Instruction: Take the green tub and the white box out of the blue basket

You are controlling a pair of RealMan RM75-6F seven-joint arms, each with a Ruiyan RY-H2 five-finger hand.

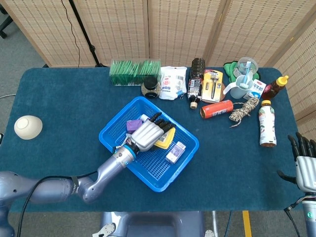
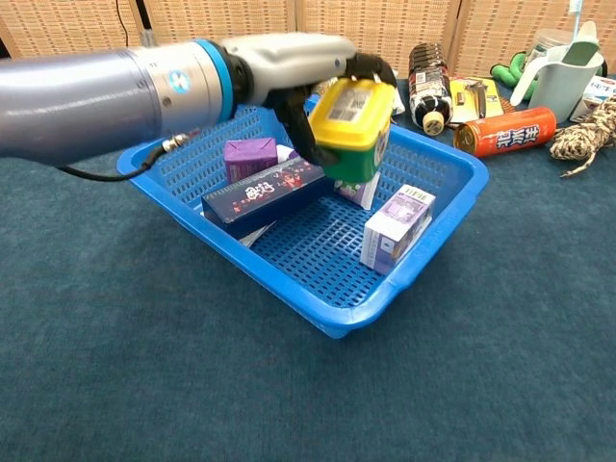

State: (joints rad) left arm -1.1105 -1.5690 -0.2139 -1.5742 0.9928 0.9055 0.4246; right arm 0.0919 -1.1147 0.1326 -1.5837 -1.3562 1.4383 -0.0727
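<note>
My left hand (image 1: 147, 134) (image 2: 308, 82) grips the green tub (image 2: 354, 130) with the yellow lid (image 1: 164, 139) and holds it tilted in the air above the blue basket (image 1: 111, 128) (image 2: 423, 255). The white box (image 1: 175, 151) (image 2: 397, 227), white with purple print, stands inside the basket by its right wall, apart from the hand. At the lower right edge of the head view my right hand (image 1: 305, 167) hangs beside the table with fingers spread and nothing in it.
A dark blue box (image 2: 263, 194) and a purple box (image 2: 248, 154) also lie in the basket. Bottles, a red can (image 1: 216, 109), a rope coil (image 1: 243, 110), a jug (image 1: 240, 85) and green packets (image 1: 134, 72) line the table's back. A white bowl (image 1: 27, 127) sits far left.
</note>
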